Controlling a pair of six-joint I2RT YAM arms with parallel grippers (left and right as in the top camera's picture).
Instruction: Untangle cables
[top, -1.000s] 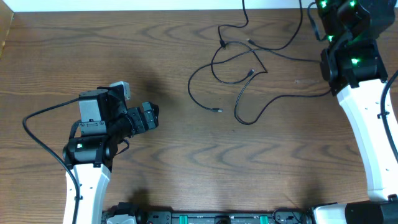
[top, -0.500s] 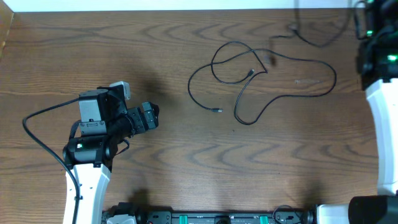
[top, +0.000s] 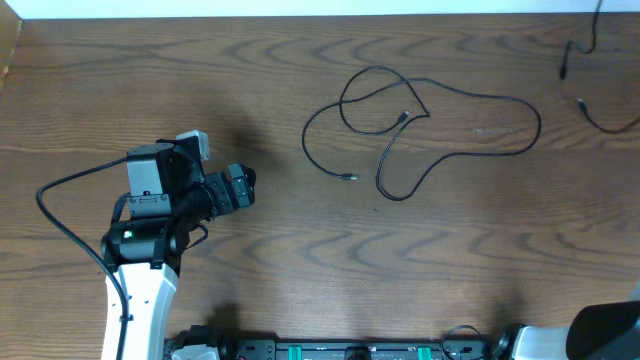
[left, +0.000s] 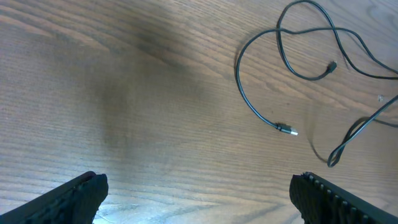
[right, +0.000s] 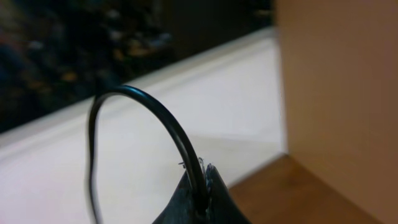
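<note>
One thin black cable lies in loose loops on the wooden table at centre right, and its small plug points away from the left arm. A second black cable shows in pieces at the top right corner, apart from the first. In the right wrist view my right gripper is shut on a black cable that arcs up out of the pinch. My left gripper stands open to the left of the loops with nothing between its fingers. The left wrist view shows the gripper in front of the looped cable and its plug.
The table's far edge meets a white wall. Only the right arm's base shows overhead, at the bottom right. A tan panel stands to the right in the right wrist view.
The right arm has left the overhead view toward the top right, dragging one black cable away from the looped one. The left arm has not moved.
</note>
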